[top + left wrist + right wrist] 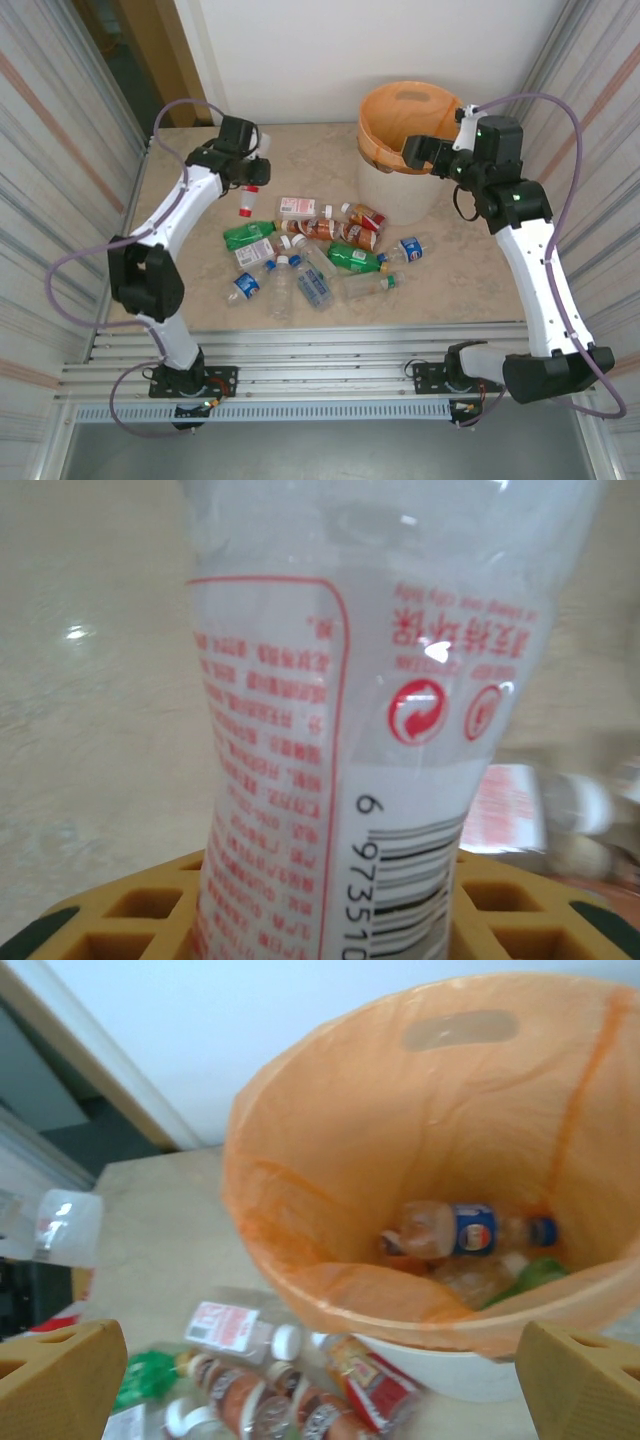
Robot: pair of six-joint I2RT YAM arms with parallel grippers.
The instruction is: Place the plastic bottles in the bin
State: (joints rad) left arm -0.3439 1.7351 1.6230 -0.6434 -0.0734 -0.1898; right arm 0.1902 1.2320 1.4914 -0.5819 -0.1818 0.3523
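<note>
My left gripper is shut on a clear plastic bottle with a white label in red print, which hangs cap-down above the table's back left. In the left wrist view that bottle stands between the yellow fingers. Several more plastic bottles lie heaped mid-table: green, clear and brown ones. The bin, white with an orange bag over its rim, stands at the back right. My right gripper hangs open over its near rim. Inside the bin lie a blue-labelled bottle and others.
Corrugated walls close in the table on the left and right, with a white wall behind. A flat white-and-red labelled bottle lies at the back of the heap. Bare table lies at the back left and along the front edge.
</note>
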